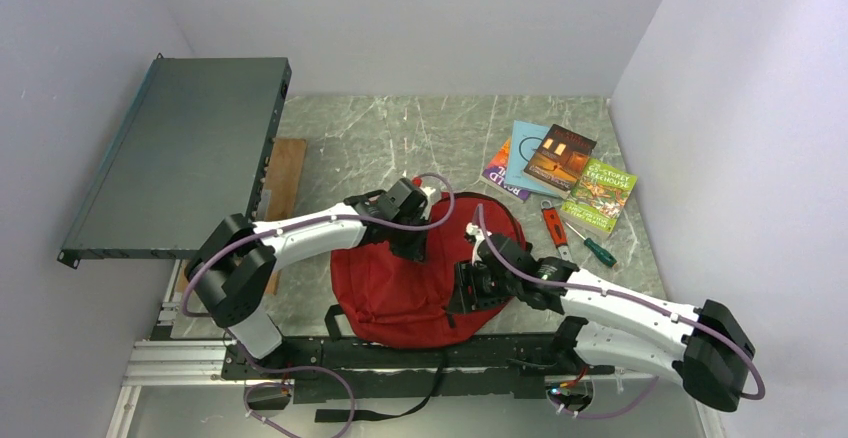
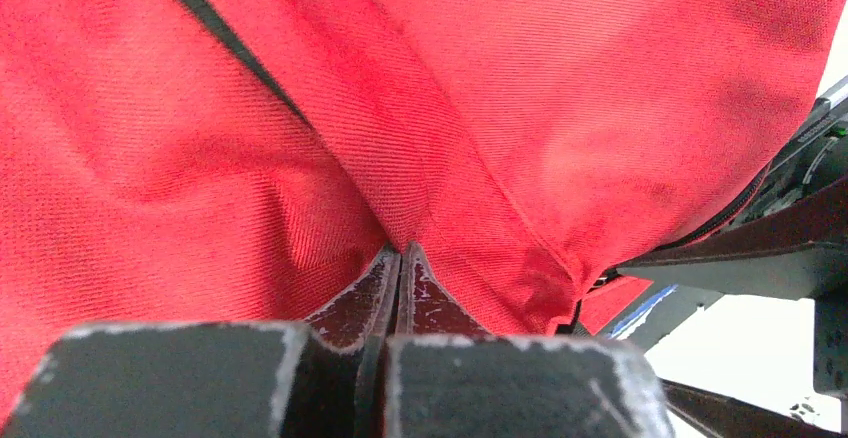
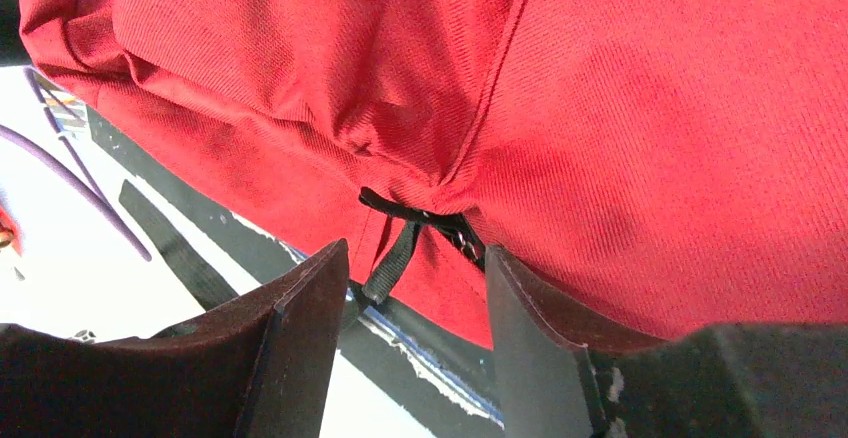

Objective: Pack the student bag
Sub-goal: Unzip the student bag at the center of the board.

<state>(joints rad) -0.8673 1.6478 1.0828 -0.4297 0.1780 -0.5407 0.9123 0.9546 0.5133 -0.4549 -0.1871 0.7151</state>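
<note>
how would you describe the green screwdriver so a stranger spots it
From the big red backpack, look right to the fanned books. Two tools lie on their near side; the screwdriver is the one farther right, with a green handle, while the other tool has a red one.

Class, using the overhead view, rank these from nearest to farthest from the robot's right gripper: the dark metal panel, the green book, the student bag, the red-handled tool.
1. student bag, directly under the right gripper.
2. red-handled tool, just beyond the bag's right side.
3. green book, farther back on the right.
4. dark metal panel, far left.
</note>
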